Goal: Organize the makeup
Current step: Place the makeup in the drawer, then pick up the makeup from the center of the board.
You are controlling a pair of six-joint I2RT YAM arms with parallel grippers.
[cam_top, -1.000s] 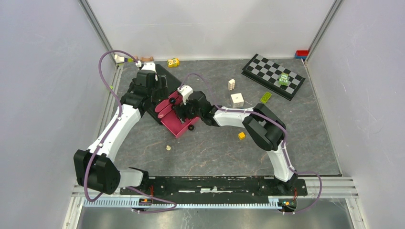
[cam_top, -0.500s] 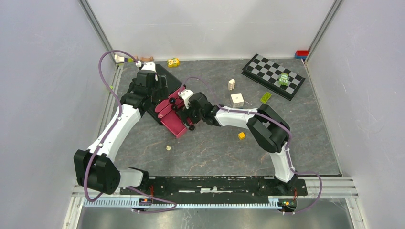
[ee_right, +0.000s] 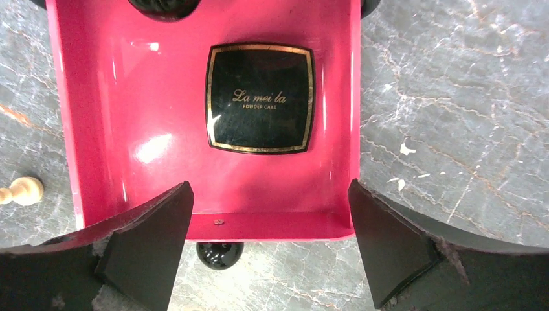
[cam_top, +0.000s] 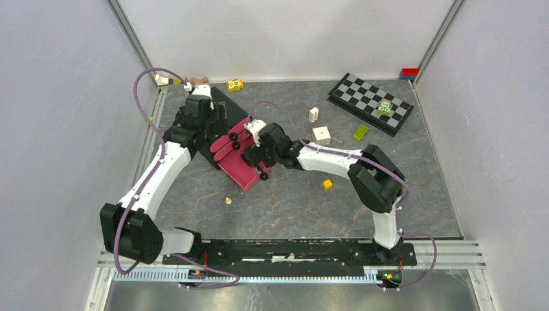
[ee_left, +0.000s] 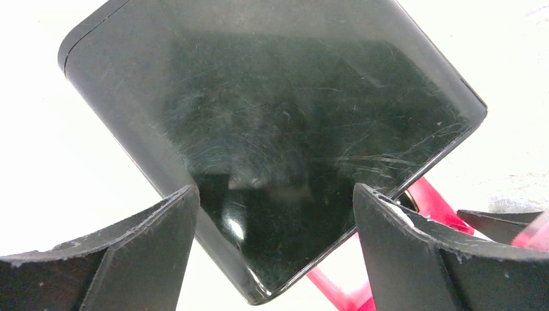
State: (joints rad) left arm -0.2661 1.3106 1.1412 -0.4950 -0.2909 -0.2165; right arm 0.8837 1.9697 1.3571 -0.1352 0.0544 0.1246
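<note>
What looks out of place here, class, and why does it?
A pale chess pawn lies on its side beside the pink drawer, far from the chessboard at the far right corner. The black compact sits neatly inside the drawer.

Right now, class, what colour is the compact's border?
Gold, around the black compact; clearest in the right wrist view.

A chessboard [cam_top: 359,94] lies far right with perhaps a green toy [cam_top: 386,107] on it, a white cube [cam_top: 322,135] nearby.
</note>
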